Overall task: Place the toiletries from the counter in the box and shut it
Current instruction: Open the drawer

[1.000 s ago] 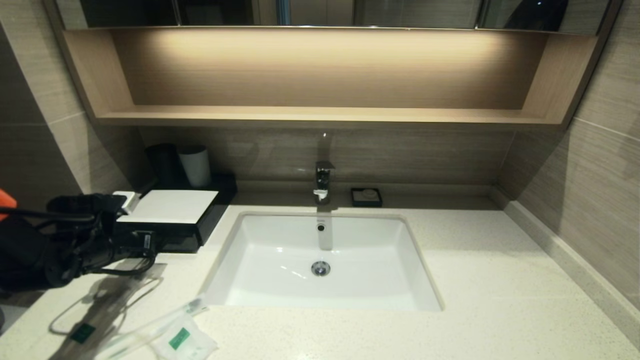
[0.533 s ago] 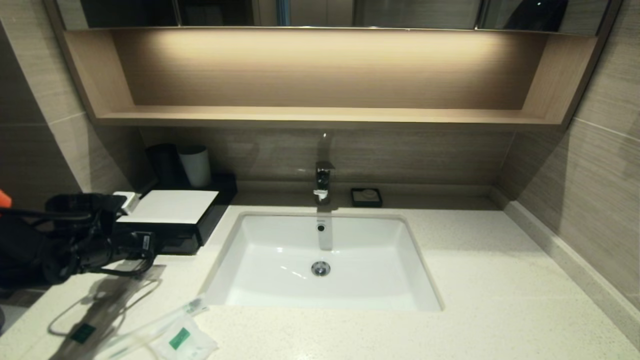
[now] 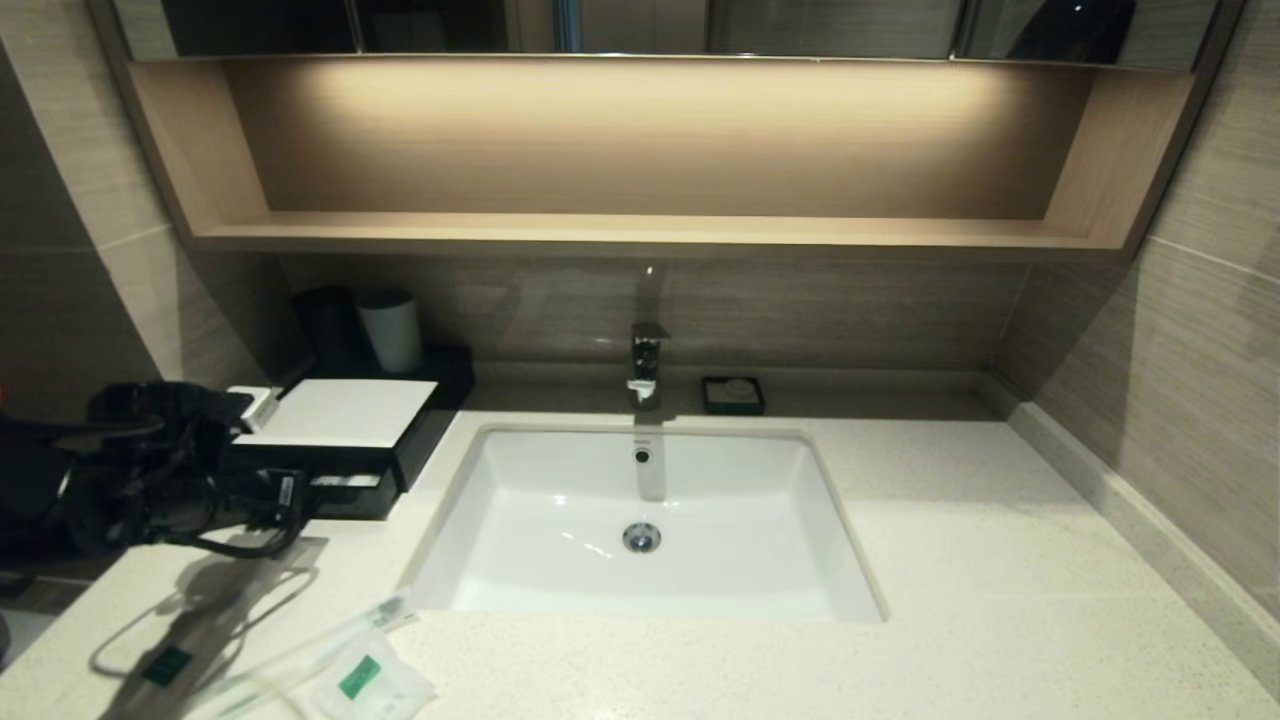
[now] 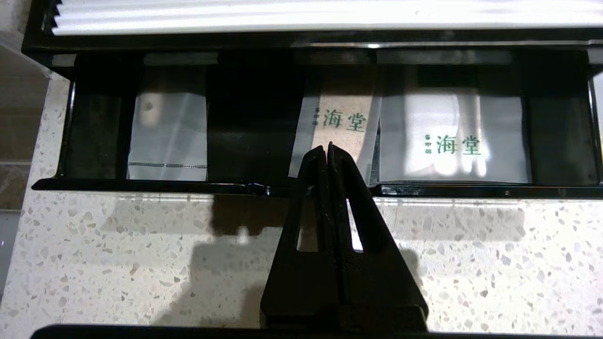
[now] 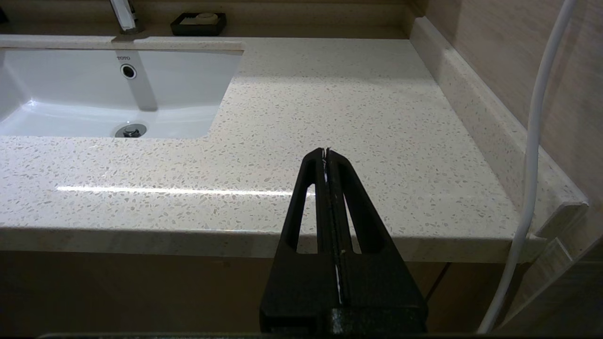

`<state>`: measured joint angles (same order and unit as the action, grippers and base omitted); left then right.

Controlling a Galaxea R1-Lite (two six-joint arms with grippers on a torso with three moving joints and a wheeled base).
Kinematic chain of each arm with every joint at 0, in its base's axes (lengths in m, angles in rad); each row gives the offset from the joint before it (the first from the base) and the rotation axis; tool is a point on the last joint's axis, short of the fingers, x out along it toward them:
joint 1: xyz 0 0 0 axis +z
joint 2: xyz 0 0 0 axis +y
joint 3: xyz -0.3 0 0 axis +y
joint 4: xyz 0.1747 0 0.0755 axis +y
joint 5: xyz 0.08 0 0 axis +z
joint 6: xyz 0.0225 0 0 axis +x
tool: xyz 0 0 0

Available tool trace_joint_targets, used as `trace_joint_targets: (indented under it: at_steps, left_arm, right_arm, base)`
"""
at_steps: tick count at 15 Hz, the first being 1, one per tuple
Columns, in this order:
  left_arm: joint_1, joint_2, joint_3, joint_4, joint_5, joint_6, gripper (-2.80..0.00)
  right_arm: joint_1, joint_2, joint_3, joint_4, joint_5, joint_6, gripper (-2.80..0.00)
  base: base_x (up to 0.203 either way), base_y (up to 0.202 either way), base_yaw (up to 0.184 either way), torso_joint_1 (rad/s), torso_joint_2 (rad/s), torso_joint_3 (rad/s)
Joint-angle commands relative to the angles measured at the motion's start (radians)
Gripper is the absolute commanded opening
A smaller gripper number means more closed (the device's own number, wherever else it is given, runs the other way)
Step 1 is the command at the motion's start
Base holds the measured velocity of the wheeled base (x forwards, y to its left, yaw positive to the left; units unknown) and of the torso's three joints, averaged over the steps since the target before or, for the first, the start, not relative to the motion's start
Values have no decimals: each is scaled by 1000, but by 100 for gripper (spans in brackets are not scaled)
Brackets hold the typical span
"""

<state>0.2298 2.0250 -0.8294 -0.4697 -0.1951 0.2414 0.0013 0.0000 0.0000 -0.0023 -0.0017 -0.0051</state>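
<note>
Toiletries sit nearest you on the off-white speckled stone counter (image 3: pixel 950 560): two long slim clear-wrapped sticks (image 3: pixel 300 655) lie slantwise at the front left corner, and a small square white sachet with a green label (image 3: pixel 365 682) lies just beside them. Behind these, your left gripper (image 4: pixel 328 148) has its fingers pressed together on the lip of the pull-out drawer (image 4: pixel 330 136) of the low black rectangular box with a white top panel (image 3: pixel 345 430). From the head view you see only a thin open slot under that panel. The left wrist view shows you more: the drawer stands partly open, with white packets lying inside it, two of them printed in green characters. Your right gripper (image 5: pixel 327 151), out of the head view, shows in its own wrist view with fingers together, hanging over the counter's front edge to the right of the white rectangular sink basin (image 5: pixel 61 94).
</note>
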Motion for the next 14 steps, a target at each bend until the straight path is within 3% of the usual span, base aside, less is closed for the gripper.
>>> trace_joint_targets:
  at_steps: [1, 14]
  left_arm:
    - [0, -14, -3, 18, -1, 13, -280]
    - [6, -52, -10, 72, -1, 30, -280]
  right_arm:
    - [0, -2, 2, -1, 0, 0, -280]
    - [0, -2, 2, -1, 0, 1, -280]
  base:
    - [0, 0, 0, 0, 0, 0]
    - [0, 0, 0, 0, 0, 0]
